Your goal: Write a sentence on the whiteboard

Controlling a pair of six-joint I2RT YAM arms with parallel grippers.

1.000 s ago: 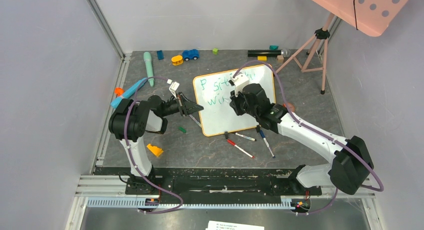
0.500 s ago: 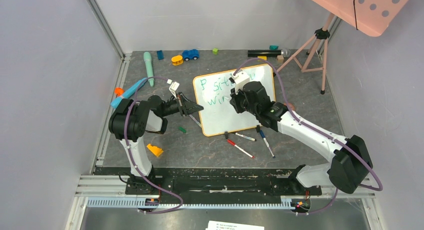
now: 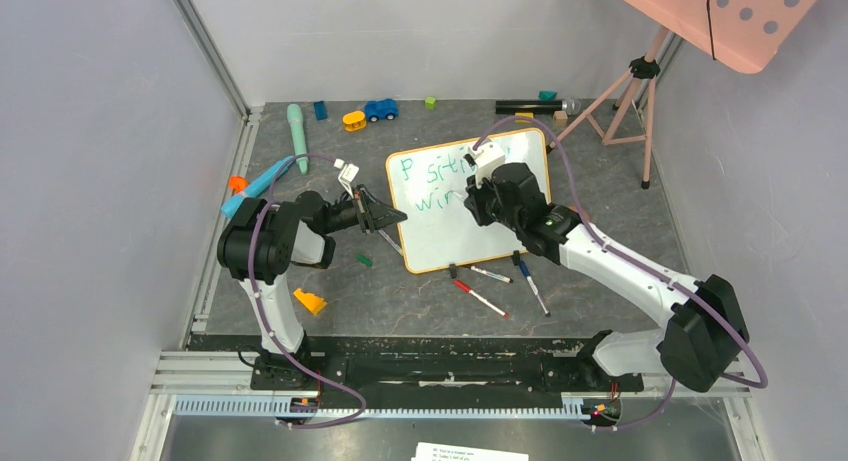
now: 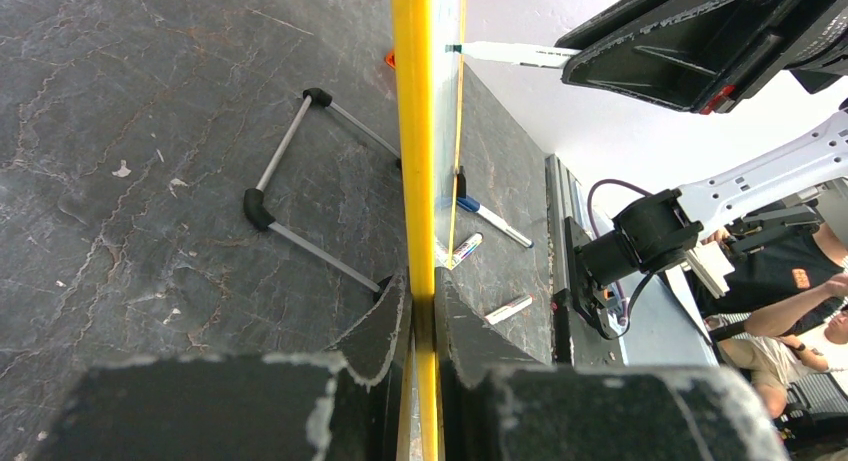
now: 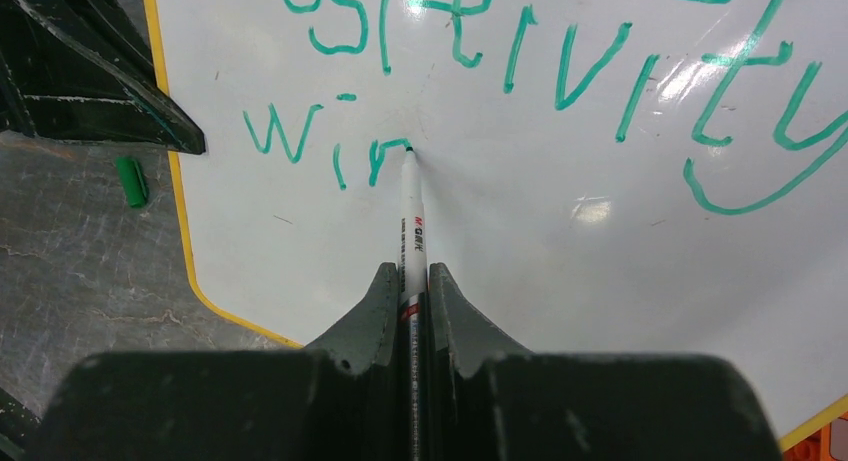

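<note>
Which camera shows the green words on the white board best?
Right wrist view: the teal-green handwritten words fill it, large. Top external shows them tiny, partly behind the right arm. Left wrist shows only the yellow-framed whiteboard's edge.

Top view evenly lit, diffuse light, shadows soft; right wrist view sharp on the whiteboard [image 5: 600, 281], two pale glare patches on its gloss; left wrist view blown out upper right; near fingers [image 4: 385, 326] blurred, out of focus.
</note>
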